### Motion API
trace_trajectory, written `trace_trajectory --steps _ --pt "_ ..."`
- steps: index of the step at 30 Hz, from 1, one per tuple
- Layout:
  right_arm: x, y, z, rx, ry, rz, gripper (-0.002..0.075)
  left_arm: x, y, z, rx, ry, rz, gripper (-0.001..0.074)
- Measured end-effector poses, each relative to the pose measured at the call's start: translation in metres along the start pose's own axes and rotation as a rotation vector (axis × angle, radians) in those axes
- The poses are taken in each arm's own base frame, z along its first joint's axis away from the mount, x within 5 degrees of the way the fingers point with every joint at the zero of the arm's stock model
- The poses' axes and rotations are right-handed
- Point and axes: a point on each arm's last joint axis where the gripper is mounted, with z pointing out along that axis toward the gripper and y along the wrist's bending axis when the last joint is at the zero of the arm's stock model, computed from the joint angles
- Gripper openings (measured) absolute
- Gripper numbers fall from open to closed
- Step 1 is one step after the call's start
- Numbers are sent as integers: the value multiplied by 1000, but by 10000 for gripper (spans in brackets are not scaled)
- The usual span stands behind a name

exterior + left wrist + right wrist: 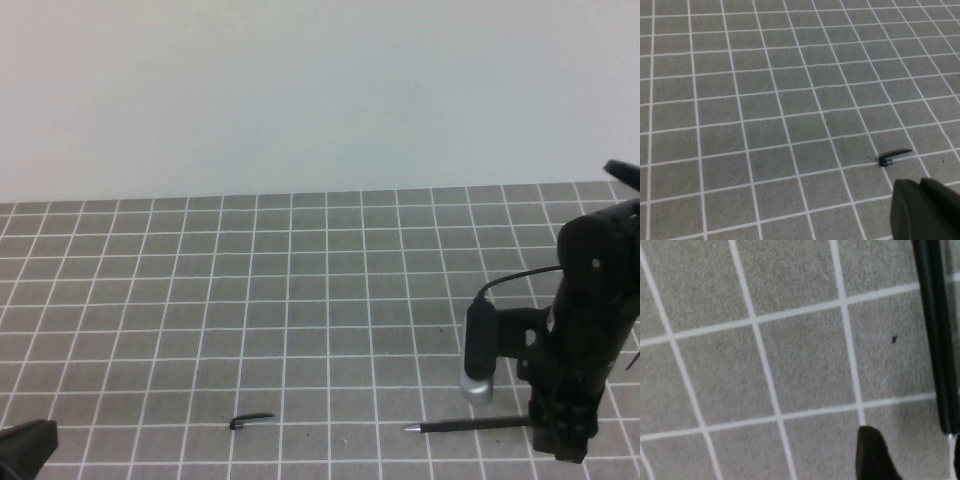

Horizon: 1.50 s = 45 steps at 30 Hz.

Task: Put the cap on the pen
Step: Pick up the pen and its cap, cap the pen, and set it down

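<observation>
The black pen point(470, 425) lies flat near the table's front edge, its pale tip pointing left. Its other end reaches my right gripper point(560, 440), which hangs low over the table. In the right wrist view the pen point(935, 330) runs down toward the gripper point(912, 460), which is open; the pen's dark end lies by the fingers point(872, 455), close to the one at the picture's edge. The small black cap point(250, 421) lies alone further left, also seen in the left wrist view point(895, 156). My left gripper point(25, 445) sits at the front left corner, shut point(925, 210) and empty.
A grey mat with a white grid point(300, 300) covers the table up to a plain white wall. A silver-tipped camera body point(478, 350) juts from the right arm above the pen.
</observation>
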Motion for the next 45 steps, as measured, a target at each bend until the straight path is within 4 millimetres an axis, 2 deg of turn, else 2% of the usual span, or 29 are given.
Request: trace_trajectory --steps 6,19,23,31,38,42,45 --pt "-7 -2 5 27 -9 -26 346 -1 0 0 -3 -8 0 -2" --pt "-7 -6 25 34 22 -85 343 -3 1 0 -11 -28 2 -2" --pt "-6 -6 29 25 31 -90 274 -3 1 0 -11 -28 2 -2" --pt "-6 -7 29 27 35 -112 -6 -3 1 0 -14 -33 1 -2" --pt "-6 -6 26 30 34 -144 -3 -7 0 -3 -11 -80 10 -2" --pt "-7 -7 15 58 14 -144 -3 -12 -5 -3 35 19 25 -2" --pt "-10 -5 6 66 -29 -115 -3 -29 -10 -1 76 106 31 -2"
